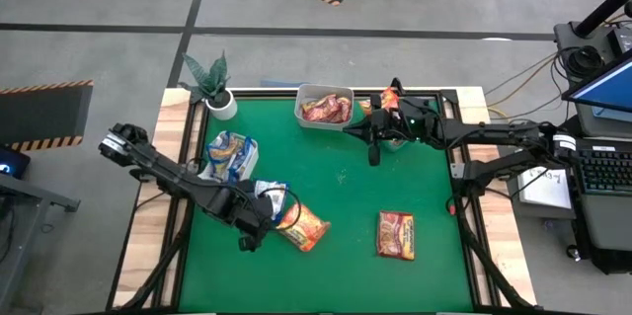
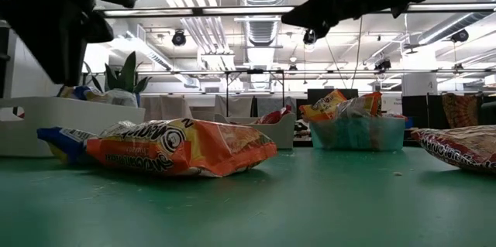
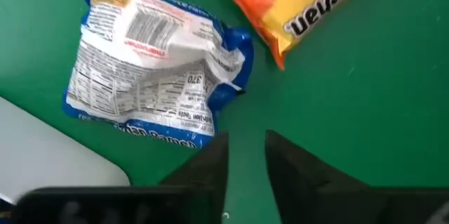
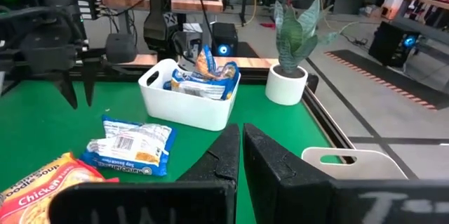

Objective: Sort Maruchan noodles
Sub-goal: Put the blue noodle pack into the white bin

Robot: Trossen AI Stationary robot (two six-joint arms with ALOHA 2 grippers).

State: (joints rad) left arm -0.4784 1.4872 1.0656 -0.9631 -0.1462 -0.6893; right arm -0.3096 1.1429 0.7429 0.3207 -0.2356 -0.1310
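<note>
- Near the mat's front left, the left gripper hovered above the green mat; its fingers stood a narrow gap apart, holding nothing; a blue packet lay just beside their tips, and an orange packet lay touching the blue one.
- At the back, the right gripper hung over the mat by the grey tub; its fingers were nearly closed and empty.
- A dark red packet lay alone at front right; more red packets sat in the grey tub; blue ones filled the white tub on the left; orange ones stood in a teal tub.
- A potted plant stood at the back left corner.
</note>
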